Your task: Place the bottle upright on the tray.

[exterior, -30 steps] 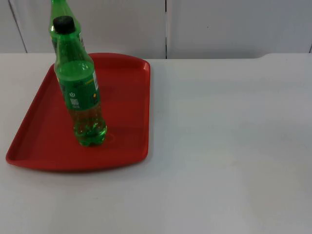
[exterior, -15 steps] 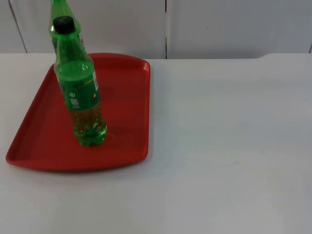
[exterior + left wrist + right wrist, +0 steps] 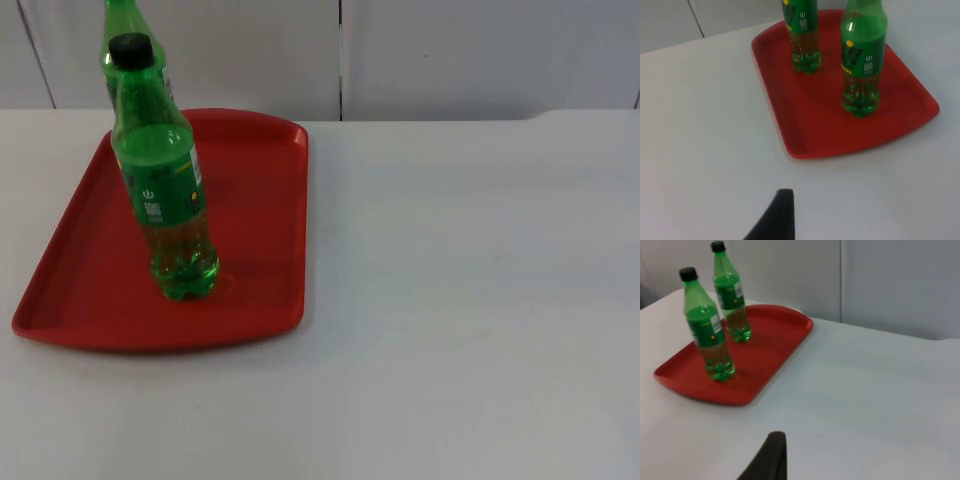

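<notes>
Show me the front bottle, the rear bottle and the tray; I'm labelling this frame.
front green bottle [image 3: 168, 190], top view, on its label.
rear green bottle [image 3: 730, 292], right wrist view, on its label.
red tray [image 3: 262, 200], top view, on its bare floor.

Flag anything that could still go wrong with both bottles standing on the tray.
The near bottle and far bottle stand upright and apart on the red tray. Being tall on narrow bases, a bump to the tray might topple either. The near bottle stands closer to the tray's front rim, so it might tip off.

The near bottle [image 3: 165, 175] largely hides the far bottle [image 3: 118, 20].
</notes>
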